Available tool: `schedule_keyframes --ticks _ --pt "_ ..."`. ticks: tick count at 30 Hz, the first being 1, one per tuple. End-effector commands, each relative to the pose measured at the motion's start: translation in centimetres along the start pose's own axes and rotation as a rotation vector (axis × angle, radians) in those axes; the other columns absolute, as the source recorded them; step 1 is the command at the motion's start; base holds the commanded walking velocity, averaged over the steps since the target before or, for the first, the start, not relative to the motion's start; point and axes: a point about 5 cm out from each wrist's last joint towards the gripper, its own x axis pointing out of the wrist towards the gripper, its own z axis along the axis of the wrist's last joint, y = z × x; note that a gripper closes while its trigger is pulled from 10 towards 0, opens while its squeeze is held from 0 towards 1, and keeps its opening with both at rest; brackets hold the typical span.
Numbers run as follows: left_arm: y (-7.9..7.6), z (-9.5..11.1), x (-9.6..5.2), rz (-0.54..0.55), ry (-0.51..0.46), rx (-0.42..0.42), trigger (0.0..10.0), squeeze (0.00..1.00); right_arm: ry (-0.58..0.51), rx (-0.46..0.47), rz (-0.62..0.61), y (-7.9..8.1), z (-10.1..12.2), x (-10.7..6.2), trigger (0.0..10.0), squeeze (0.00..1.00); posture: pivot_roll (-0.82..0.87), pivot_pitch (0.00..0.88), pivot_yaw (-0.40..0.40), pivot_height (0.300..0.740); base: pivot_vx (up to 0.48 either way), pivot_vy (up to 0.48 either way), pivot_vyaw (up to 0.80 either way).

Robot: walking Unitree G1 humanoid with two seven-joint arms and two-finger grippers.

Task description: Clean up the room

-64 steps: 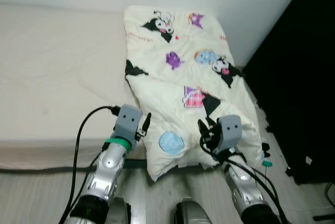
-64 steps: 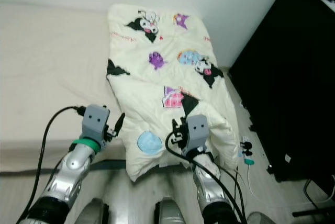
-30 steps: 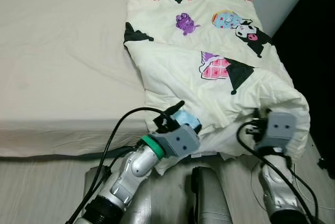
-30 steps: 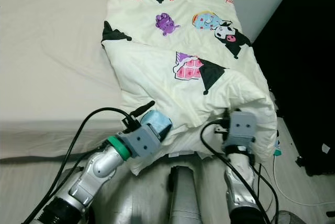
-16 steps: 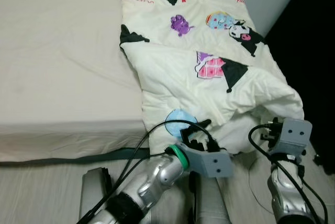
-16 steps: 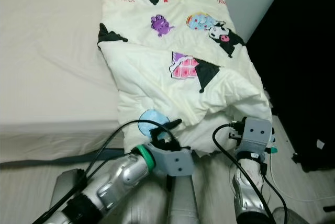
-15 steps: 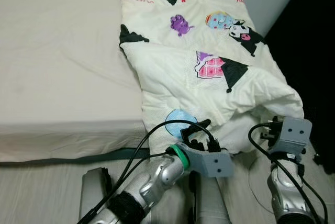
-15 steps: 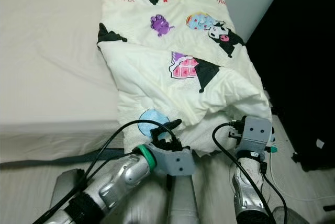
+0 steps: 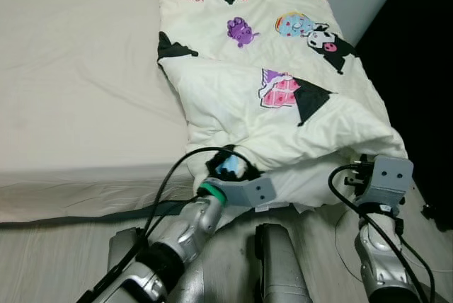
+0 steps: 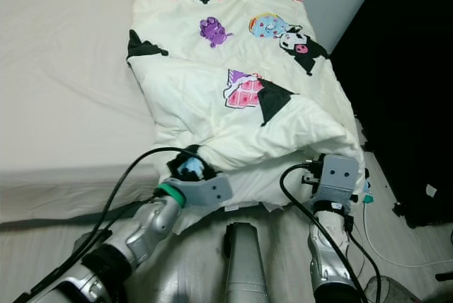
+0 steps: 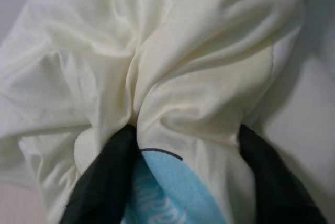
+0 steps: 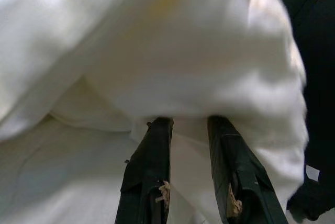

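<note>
A cream quilt (image 9: 269, 55) printed with cartoon figures lies along the bed's right side, its lower end hanging over the foot edge. My left gripper (image 9: 230, 167) is pushed into a fold at that lower edge, by a round blue print (image 11: 167, 192). In the left wrist view its black fingers (image 11: 104, 182) stand wide apart, open, with bunched quilt cloth between them. My right gripper (image 9: 369, 170) is under the quilt's right corner. In the right wrist view its fingers (image 12: 152, 166) sit close together, shut on a pinch of the quilt (image 12: 172, 62).
The mattress with a beige sheet (image 9: 71, 69) spreads to the left. A dark piece of furniture (image 9: 432, 69) stands close on the right, with cables and a small teal thing (image 10: 366, 199) on the floor beside it. Pale wood floor (image 9: 56, 267) lies below the bed.
My left gripper has come down into the fold at the blue print. The right gripper keeps its hold on the corner. The camera has shifted slightly.
</note>
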Motion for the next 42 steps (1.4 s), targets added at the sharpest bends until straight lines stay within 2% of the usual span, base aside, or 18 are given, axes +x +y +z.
schedule_keyframes --ticks 1,2,6,8,10,13,17,23,27,28,29,32,36,38,39,40,41,42 --pt "-0.7 -0.3 -0.4 -0.008 0.010 0.000 2.7 0.00 0.033 -0.008 -0.005 -0.3 -0.6 -0.4 10.0 0.00 -0.07 0.113 -0.056 0.530 0.000 0.000 0.00" --pt "-0.6 -0.1 -0.6 -0.010 0.007 -0.070 0.0 0.00 0.035 -0.006 -0.002 -0.2 -0.7 -0.4 10.0 0.00 -0.06 0.116 -0.056 0.530 0.000 0.000 0.00" --pt "-0.4 -0.1 -0.7 -0.010 0.002 -0.122 0.0 0.00 0.037 -0.005 0.000 -0.1 -0.7 -0.4 10.0 0.00 -0.06 0.116 -0.056 0.530 0.000 0.000 0.00" --pt "0.3 0.5 -1.2 -0.034 -0.028 -0.294 0.0 0.00 0.040 -0.002 0.006 0.1 -0.7 -0.4 10.0 0.00 -0.05 0.120 -0.055 0.530 0.000 0.000 0.00" --pt "1.4 1.1 -1.5 -0.070 -0.086 -0.403 0.0 0.00 0.041 0.002 0.011 0.3 -0.7 -0.4 10.0 0.00 -0.05 0.120 -0.054 0.530 0.000 0.000 0.00" --pt "2.4 1.1 -1.6 -0.095 -0.118 -0.460 0.0 0.00 0.041 0.006 0.015 0.5 -0.7 -0.3 10.0 0.00 -0.04 0.121 -0.051 0.530 0.000 0.000 0.00" --pt "3.9 0.8 -2.0 -0.135 -0.170 -0.462 0.0 0.00 0.040 0.011 0.018 0.6 -0.6 -0.3 10.0 0.00 -0.04 0.123 -0.047 0.530 0.000 0.000 0.00" --pt "4.5 0.3 -2.2 -0.143 -0.174 -0.454 0.0 0.00 0.039 0.015 0.018 0.7 -0.6 -0.2 10.0 0.00 -0.03 0.121 -0.045 0.530 0.000 0.000 0.00" --pt "5.6 0.2 -2.7 -0.161 -0.197 -0.502 0.0 0.00 0.035 0.018 0.021 0.8 -0.5 -0.2 10.0 0.00 -0.03 0.120 -0.041 0.530 0.000 0.000 0.00" --pt "6.3 0.3 -3.0 -0.187 -0.219 -0.538 9.0 0.00 0.032 0.019 0.023 0.8 -0.4 -0.1 10.0 0.00 -0.03 0.119 -0.040 0.530 0.000 0.000 0.00" --pt "6.8 0.3 -3.3 -0.210 -0.235 -0.563 10.0 0.00 0.031 0.019 0.024 0.8 -0.4 -0.1 10.0 0.00 -0.03 0.119 -0.040 0.530 0.000 0.000 0.00" --pt "8.3 -0.2 -4.3 -0.292 -0.287 -0.476 10.0 0.00 0.024 0.015 0.026 0.6 -0.2 0.2 10.0 0.00 -0.02 0.118 -0.037 0.530 0.000 0.000 0.00" --pt "9.7 -2.7 -6.9 -0.519 -0.268 -0.241 10.0 0.00 0.001 0.006 0.019 -0.2 0.3 0.9 10.0 0.00 -0.02 0.120 -0.030 0.530 0.000 0.000 0.00" --pt "9.7 -2.7 -6.9 -0.519 -0.268 -0.241 10.0 0.00 0.001 0.006 0.019 -0.2 0.3 0.9 10.0 0.00 -0.02 0.120 -0.030 0.530 0.000 0.000 0.00" --pt "9.9 -3.4 -7.7 -0.578 -0.247 -0.206 10.0 0.00 -0.004 0.015 0.023 -0.3 0.5 1.1 10.0 0.00 -0.01 0.122 -0.028 0.530 0.000 0.000 0.00" --pt "9.7 -4.5 -9.1 -0.662 -0.199 -0.177 10.0 0.00 0.074 0.121 0.255 1.8 0.4 0.8 10.0 0.00 -0.01 0.125 -0.025 0.530 0.000 0.000 0.00" --pt "9.7 -4.5 -9.1 -0.662 -0.199 -0.177 10.0 0.00 0.074 0.121 0.255 1.8 0.4 0.8 10.0 0.00 -0.01 0.125 -0.025 0.530 0.000 0.000 0.00" --pt "9.6 -5.1 -9.7 -0.698 -0.174 -0.168 10.0 0.00 0.125 0.208 0.436 3.6 0.4 0.2 10.0 0.00 -0.01 0.125 -0.024 0.530 0.000 0.000 0.00"
